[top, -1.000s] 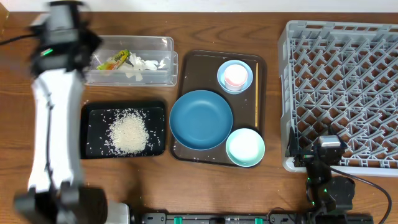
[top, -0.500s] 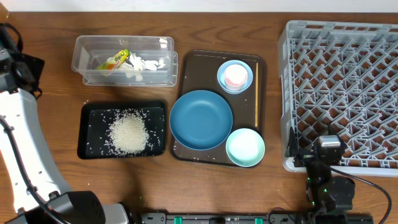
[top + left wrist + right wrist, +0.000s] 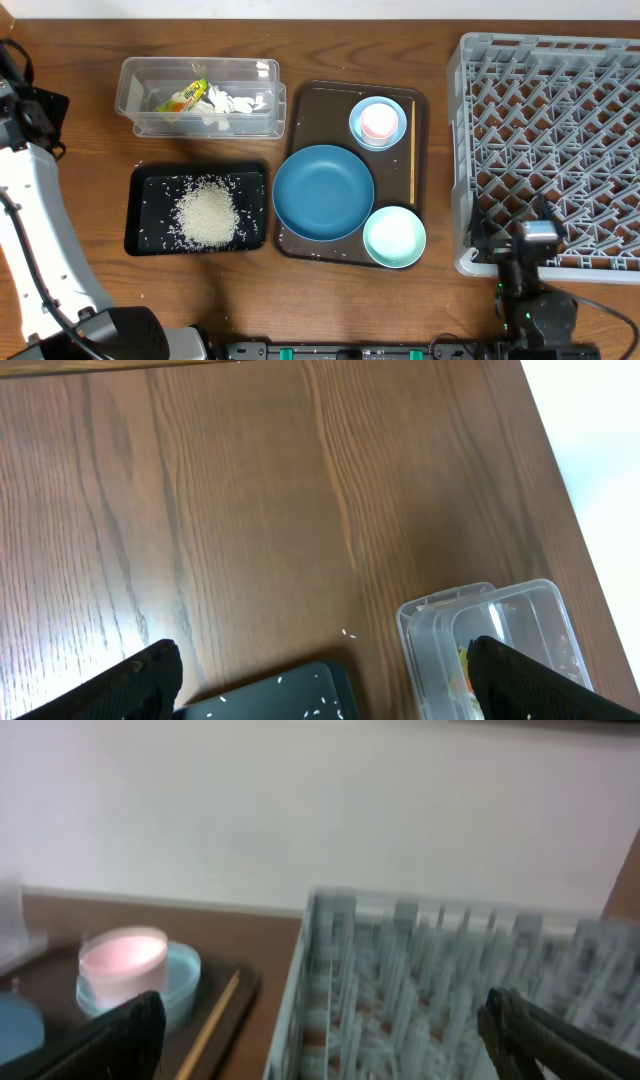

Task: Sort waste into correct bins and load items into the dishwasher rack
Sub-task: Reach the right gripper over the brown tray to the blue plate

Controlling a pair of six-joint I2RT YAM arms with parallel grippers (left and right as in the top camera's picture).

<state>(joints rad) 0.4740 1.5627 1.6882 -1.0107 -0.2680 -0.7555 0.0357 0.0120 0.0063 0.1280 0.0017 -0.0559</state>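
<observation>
In the overhead view a clear bin [image 3: 135, 80] holds a yellow-green wrapper [image 3: 183, 97] and a white tissue [image 3: 228, 103]. White rice [image 3: 207, 214] lies heaped in the black bin [image 3: 150, 180]. On the brown tray [image 3: 300, 100] are a dark blue plate [image 3: 322, 192], a light blue bowl [image 3: 394, 236], a pink cup [image 3: 377, 120] inside another bowl [image 3: 402, 124], and chopsticks [image 3: 413, 150]. The grey rack [image 3: 550, 140] fills the right side. My left gripper [image 3: 325, 685] hangs open over bare wood beyond both bins, holding nothing. My right gripper [image 3: 330, 1040] stands open and empty at the rack's front edge.
My left arm [image 3: 30, 200] runs along the table's left edge. A few stray grains [image 3: 346, 632] lie on the wood by the black bin's corner [image 3: 300, 695]. A white wall rises behind the rack [image 3: 420, 990].
My left arm swung left from the clear bin's left end to the table's left edge, then held still. The right gripper shifted only slightly.
</observation>
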